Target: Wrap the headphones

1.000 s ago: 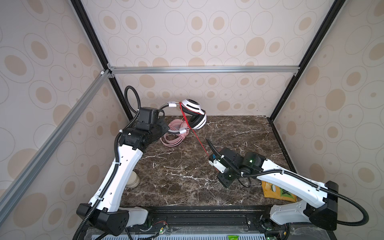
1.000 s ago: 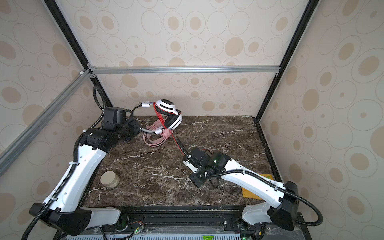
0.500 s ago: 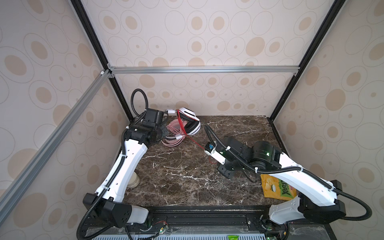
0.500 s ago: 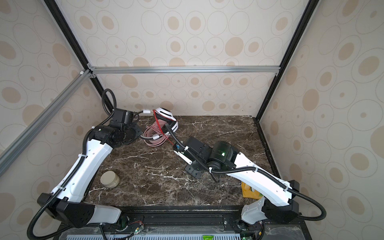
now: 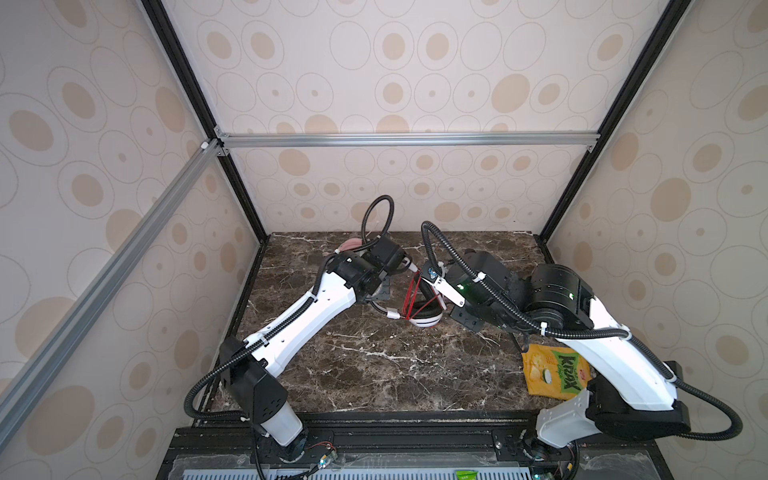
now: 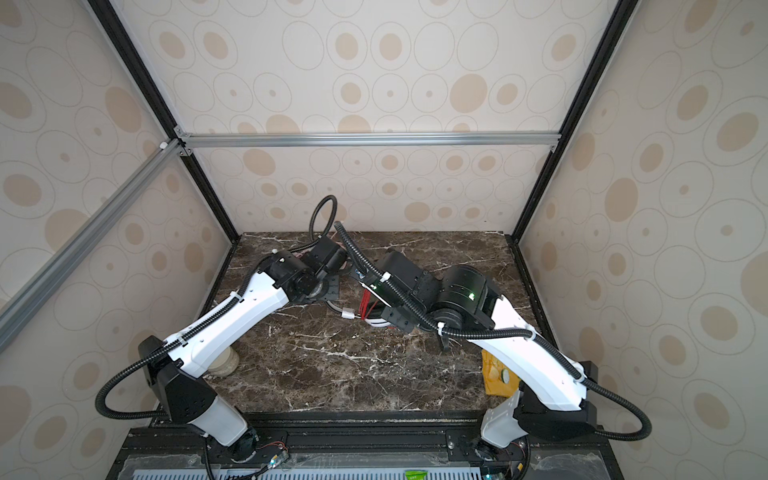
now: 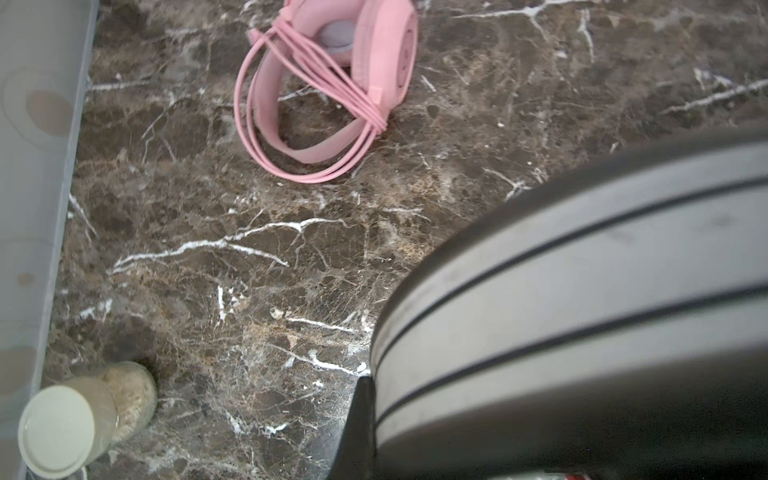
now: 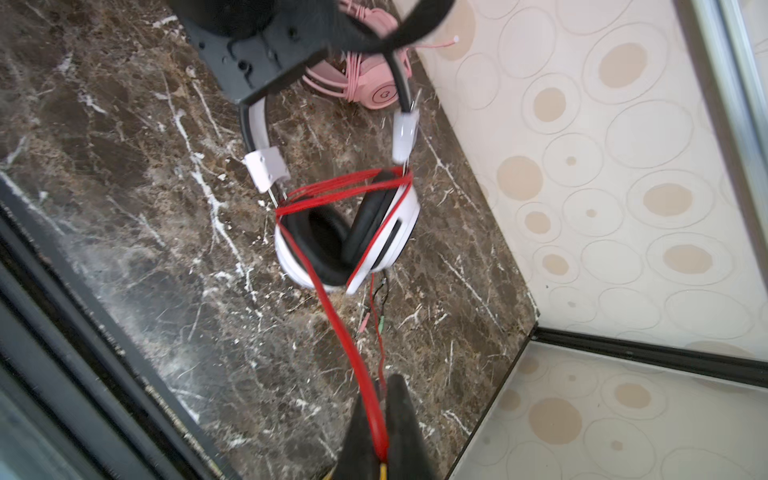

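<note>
Your pink set is done: its cable is wound round it, and it lies by the counter's back edge. The white set hangs by its headband from your left claw, which is clamped on the band, over mid-counter. Several turns of red cable cross the earcups, and your right claw pinches the taut run. A loose tail with plugs lies on the counter, so I'd judge a few turns remain.
</note>
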`<act>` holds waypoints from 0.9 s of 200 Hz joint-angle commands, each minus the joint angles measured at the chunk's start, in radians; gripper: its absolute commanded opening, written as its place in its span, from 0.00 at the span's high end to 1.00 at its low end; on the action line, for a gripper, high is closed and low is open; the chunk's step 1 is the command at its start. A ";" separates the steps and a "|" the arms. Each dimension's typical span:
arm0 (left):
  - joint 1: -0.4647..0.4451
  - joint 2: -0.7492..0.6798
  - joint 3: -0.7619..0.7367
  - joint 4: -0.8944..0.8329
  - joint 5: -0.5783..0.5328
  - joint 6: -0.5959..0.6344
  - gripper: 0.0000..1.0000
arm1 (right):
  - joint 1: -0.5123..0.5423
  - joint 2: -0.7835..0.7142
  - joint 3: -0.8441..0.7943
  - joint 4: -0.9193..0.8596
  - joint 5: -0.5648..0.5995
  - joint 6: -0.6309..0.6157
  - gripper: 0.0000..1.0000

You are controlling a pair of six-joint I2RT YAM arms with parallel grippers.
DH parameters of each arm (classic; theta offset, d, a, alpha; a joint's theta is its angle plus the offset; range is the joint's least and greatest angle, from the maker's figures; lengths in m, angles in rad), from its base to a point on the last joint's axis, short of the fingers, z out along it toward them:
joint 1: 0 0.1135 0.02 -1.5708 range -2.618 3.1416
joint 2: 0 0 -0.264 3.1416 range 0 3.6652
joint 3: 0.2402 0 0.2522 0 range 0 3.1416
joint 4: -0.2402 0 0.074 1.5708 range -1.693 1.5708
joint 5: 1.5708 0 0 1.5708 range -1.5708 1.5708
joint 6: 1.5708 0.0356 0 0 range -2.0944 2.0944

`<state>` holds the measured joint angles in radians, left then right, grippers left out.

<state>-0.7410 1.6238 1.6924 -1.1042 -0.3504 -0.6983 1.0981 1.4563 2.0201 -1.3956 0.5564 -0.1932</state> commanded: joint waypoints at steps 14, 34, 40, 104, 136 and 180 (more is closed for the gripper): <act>-0.076 -0.044 0.023 0.110 0.074 0.234 1.00 | -0.136 -0.098 -0.107 0.169 0.003 -0.084 1.00; -0.097 -0.059 0.014 0.131 0.111 0.266 1.00 | -0.238 -0.127 -0.150 0.247 -0.079 -0.084 1.00; -0.104 -0.064 0.010 0.137 0.123 0.280 1.00 | -0.261 -0.131 -0.160 0.265 -0.104 -0.084 1.00; -0.130 -0.154 -0.040 0.224 0.188 0.324 1.00 | -0.518 -0.183 -0.343 0.463 -0.427 -0.024 1.00; -0.130 -0.183 -0.056 0.258 0.230 0.343 1.00 | -0.618 -0.220 -0.444 0.525 -0.547 0.036 1.00; -0.130 -0.232 -0.074 0.328 0.294 0.369 1.00 | -0.723 -0.241 -0.538 0.582 -0.665 0.100 1.00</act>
<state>-0.8623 1.4487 1.6066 -0.8799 -0.1310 -0.3588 0.4213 1.2377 1.5166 -0.8818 -0.0063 -0.1486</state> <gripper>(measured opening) 0.066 0.056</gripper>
